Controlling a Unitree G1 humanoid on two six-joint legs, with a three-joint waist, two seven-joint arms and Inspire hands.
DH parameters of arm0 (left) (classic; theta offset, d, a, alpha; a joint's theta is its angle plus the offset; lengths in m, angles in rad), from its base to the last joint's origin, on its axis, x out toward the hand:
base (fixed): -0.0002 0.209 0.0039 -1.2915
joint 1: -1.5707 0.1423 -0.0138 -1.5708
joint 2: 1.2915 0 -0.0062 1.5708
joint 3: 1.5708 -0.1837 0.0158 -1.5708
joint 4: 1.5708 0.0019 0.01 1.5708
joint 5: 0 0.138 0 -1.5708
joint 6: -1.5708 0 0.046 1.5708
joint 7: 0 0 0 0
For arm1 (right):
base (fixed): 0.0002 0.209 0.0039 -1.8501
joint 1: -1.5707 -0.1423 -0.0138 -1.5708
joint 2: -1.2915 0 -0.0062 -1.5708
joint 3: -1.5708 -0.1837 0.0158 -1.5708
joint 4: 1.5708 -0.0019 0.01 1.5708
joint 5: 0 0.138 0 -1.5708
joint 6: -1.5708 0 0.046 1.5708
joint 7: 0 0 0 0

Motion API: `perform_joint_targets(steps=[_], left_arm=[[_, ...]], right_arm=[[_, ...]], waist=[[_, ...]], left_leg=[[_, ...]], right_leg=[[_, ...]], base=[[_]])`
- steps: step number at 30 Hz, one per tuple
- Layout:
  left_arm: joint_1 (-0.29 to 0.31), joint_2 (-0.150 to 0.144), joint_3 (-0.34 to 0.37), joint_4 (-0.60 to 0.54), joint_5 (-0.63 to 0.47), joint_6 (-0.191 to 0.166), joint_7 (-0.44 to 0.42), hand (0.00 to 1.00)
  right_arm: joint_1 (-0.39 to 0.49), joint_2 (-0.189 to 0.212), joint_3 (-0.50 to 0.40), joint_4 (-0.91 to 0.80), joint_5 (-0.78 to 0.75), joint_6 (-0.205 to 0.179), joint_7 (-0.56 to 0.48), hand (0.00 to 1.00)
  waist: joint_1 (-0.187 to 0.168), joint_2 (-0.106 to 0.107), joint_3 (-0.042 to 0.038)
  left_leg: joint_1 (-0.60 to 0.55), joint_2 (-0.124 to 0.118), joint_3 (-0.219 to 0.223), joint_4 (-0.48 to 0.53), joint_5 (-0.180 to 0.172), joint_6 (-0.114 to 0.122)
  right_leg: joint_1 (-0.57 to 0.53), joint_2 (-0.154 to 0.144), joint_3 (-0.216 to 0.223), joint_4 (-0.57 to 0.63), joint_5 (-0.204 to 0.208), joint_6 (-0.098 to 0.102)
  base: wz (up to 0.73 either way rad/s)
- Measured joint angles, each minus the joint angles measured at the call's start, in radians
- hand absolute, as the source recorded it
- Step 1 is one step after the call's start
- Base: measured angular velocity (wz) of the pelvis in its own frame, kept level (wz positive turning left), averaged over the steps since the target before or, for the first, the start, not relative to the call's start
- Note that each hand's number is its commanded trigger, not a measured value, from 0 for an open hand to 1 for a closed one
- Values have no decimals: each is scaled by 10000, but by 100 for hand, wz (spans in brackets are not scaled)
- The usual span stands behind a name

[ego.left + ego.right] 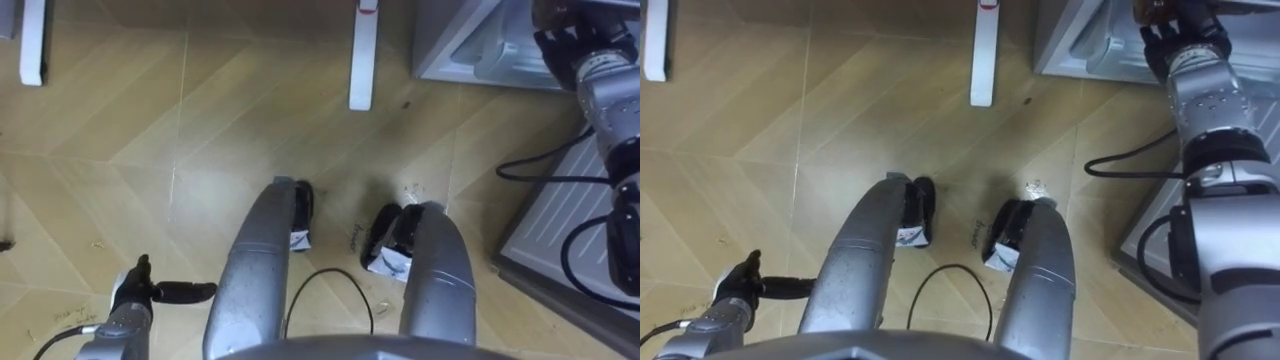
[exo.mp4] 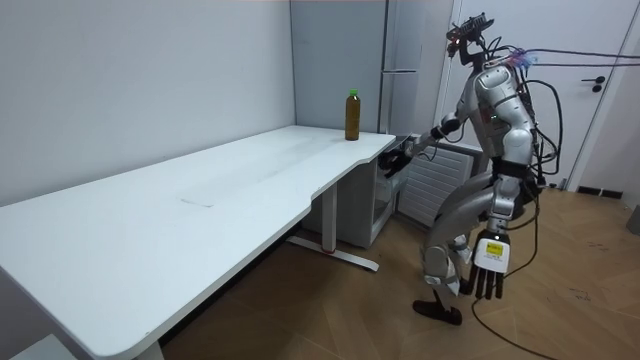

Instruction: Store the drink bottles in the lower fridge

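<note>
The clear plastic bottle of amber drink with a green cap [image 2: 352, 116] stands upright on the far corner of the long white table [image 2: 150, 215], in neither hand. The robot stands knees bent on the wooden floor [image 1: 200, 130] just past that table end, facing the low grey fridge [image 1: 450, 42], whose ribbed door [image 1: 545, 225] stands open. Its right hand [image 1: 572, 45] reaches to the fridge's opening, perhaps resting at the edge, though I cannot tell whether its dark fingers grip anything, while the left hand [image 1: 140, 295] hangs at its side with fingers straight, holding nothing.
</note>
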Motion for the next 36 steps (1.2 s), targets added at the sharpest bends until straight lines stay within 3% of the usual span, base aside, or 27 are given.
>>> perform_joint_targets(steps=[6, 8, 15, 27, 32, 36], left_arm=[[428, 9, 27, -290, -15, 43, -57, 0], [470, 9, 33, -291, -9, 36, -69, 0], [290, -4, 40, 84, -38, -33, -326, 0], [68, -140, 539, 794, -8, -20, -786, 0], [71, -209, 1275, 1120, 3, -32, -949, 0], [108, -409, 2102, 1502, 11, -64, -973, 0]], right_arm=[[550, -4, -55, 739, 11, 45, 451, 0], [738, 0, -52, 851, 8, 228, 520, 0], [899, 16, -45, 1278, -17, 227, 941, 0], [1521, 73, 0, 1630, -531, 871, 1229, 0], [1949, 72, -22, 1625, -1280, 880, 1229, 0], [2405, 74, -187, 1619, -1535, 1130, 1236, 0]], waist=[[-19, 34, -13], [10, 50, -17], [-22, 118, -11], [-37, 177, -8], [-78, 197, -21], [-261, 224, -48]], left_leg=[[755, -5, -33, -464, 1, -13], [994, 67, -30, -632, -1, -31], [2158, 197, 15, -1409, 4, -66], [3874, 152, 167, -2456, 3, -52], [4748, 126, 264, -3220, 93, -37], [5762, -95, 323, -3948, 164, 7]], right_leg=[[780, 85, -66, -528, 44, 68], [1045, 208, -66, -801, 130, 73], [2277, 455, -106, -1819, 345, 176], [3960, 498, -112, -2920, 484, 360], [4828, 480, -251, -3651, 607, 437], [5740, 356, -273, -4149, 643, 579]], base=[[-1], [-13], [-6], [-1], [-1], [5]])
